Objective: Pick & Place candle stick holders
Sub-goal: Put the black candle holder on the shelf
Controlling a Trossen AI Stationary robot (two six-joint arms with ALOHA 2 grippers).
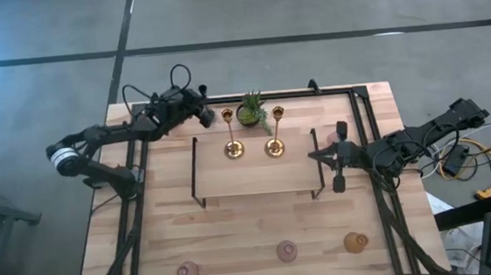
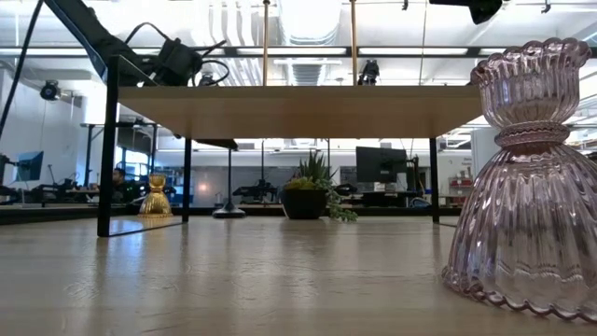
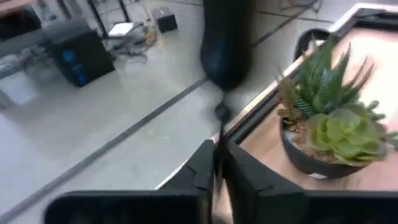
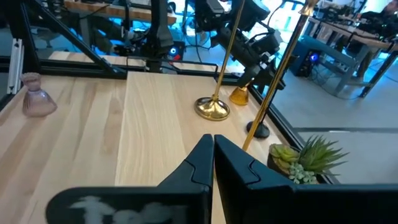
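The black candle stick holder point(image 3: 226, 43) stands upright at the back of the worktop point(image 1: 236, 235), between a squat amber holder point(image 1: 226, 115) and the potted plant point(image 1: 252, 111), behind the low shelf point(image 1: 258, 187). Its long axis runs straight up: foot on the wood, cup on top.

The left gripper point(image 3: 217, 165) reaches it from the left side. The fingers are pinched almost together on the thin stem just under the cup, so the stem crosses the fingers at roughly a right angle. This looks like a grip just taken, with the foot apparently not yet lifted. The next move probably calls for a straight lift along that axis, since the plant and amber holder sit just beside it.

The two gold holders point(image 1: 233, 147) point(image 1: 274, 144) stand upright on the shelf. Two pink holders and one amber holder sit well apart along the front edge.

The right gripper point(image 4: 212, 155) waits at the right end of the shelf, fingers closed on nothing and pointing toward the gold pair, so the left arm is the nearer one.
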